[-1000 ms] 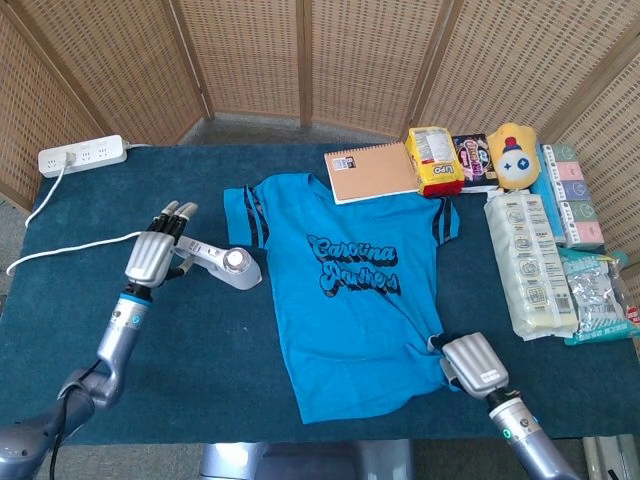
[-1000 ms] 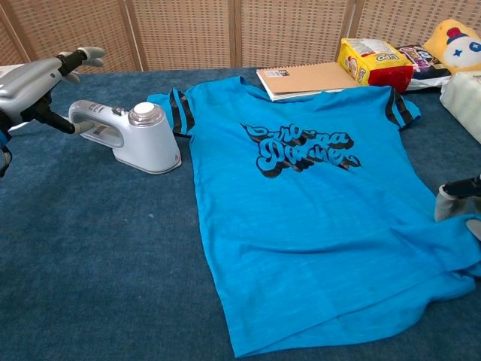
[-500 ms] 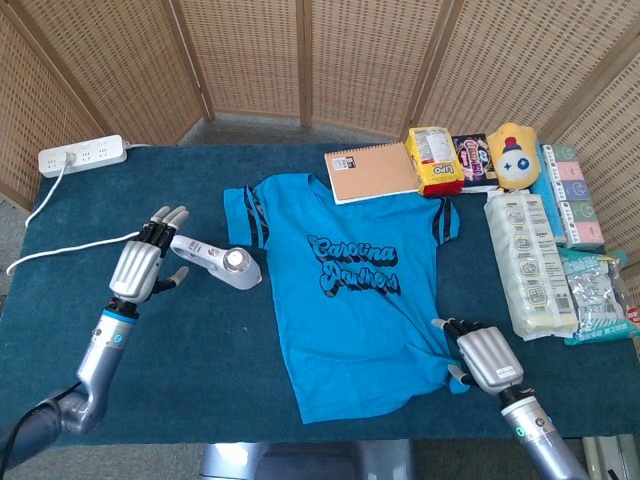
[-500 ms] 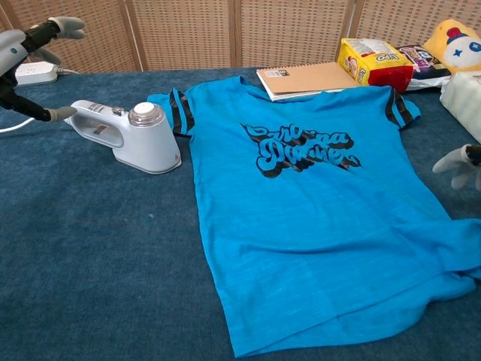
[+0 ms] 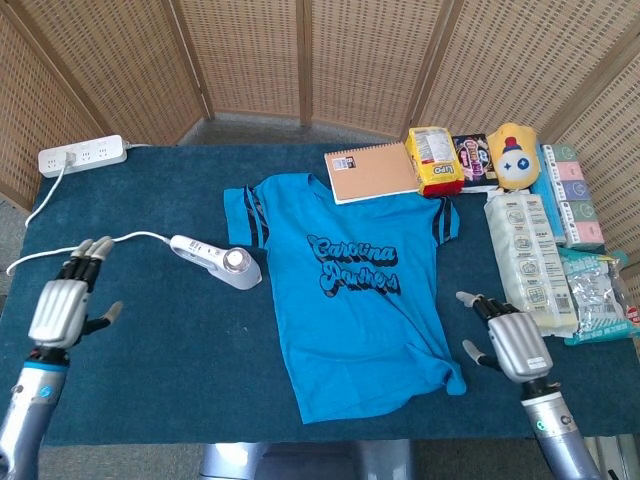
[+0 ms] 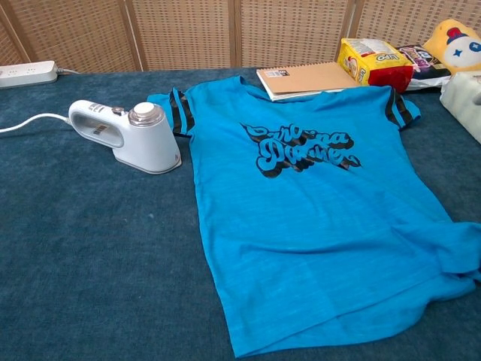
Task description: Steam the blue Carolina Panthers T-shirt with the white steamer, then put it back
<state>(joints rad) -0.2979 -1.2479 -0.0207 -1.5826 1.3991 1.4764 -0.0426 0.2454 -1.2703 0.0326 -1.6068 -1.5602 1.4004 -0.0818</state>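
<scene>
The blue Carolina Panthers T-shirt [image 5: 350, 290] [image 6: 316, 203] lies flat in the middle of the dark blue table, print facing up. The white steamer [image 5: 220, 262] [image 6: 128, 135] lies on the cloth just left of the shirt's sleeve, its cord trailing left. My left hand [image 5: 65, 305] hovers at the table's left edge, well away from the steamer, fingers spread and holding nothing. My right hand [image 5: 515, 340] is right of the shirt's lower hem, fingers apart, empty and off the fabric. Neither hand shows in the chest view.
A white power strip [image 5: 82, 156] [image 6: 26, 73] sits at the back left. A spiral notebook [image 5: 372, 172], a yellow snack bag [image 5: 435, 160], a yellow plush toy [image 5: 514, 155] and several packaged goods [image 5: 530, 262] crowd the back and right side. Wicker screens stand behind.
My left hand let go of the steamer handle and drew back left toward the table edge. My right hand released the shirt's lower corner and moved right, opening its fingers.
</scene>
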